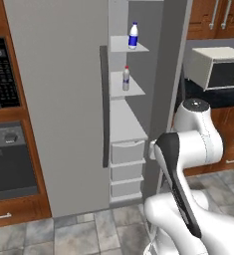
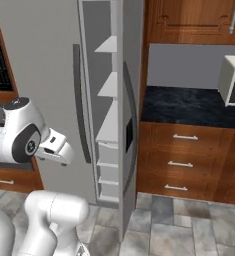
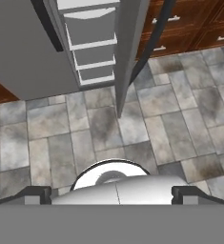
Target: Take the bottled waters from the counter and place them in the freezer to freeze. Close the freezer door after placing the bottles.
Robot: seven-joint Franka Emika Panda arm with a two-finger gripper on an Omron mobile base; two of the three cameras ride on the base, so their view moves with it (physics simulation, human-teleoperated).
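Bottles are seen inside the freezer (image 1: 138, 74), each upright on its own white shelf. The white bottle with blue label and blue cap (image 1: 133, 36) is placed on the upper shelf (image 1: 126, 45), near its front edge. The clear-grey bottle with a red cap (image 1: 126, 79) is placed on the shelf below (image 1: 124, 88), slimmer and paler in look, its cap a small red dot at the top. Below these shelves a longer white shelf and three pale grey drawers (image 1: 127, 167) are stacked down to the floor.

The left-hand door (image 1: 58, 99), a tall flat grey panel with a long dark grey vertical handle (image 1: 104, 107) along its edge, is shut. The matching right-hand panel (image 2: 129, 115) stands ajar, seen edge-on in the right base view with its dark handle curving down it.

The bench (image 2: 189, 107), black with pale veining, is seen to the right over brown drawers with silver bar handles, with a cream toaster oven (image 1: 218, 67) on it.

The gripper (image 3: 111, 196) is pointed down at the grey tiled floor (image 3: 156, 128) before the freezer; its finger tips (image 3: 37, 194) are spread fully wide and nothing is held between them.
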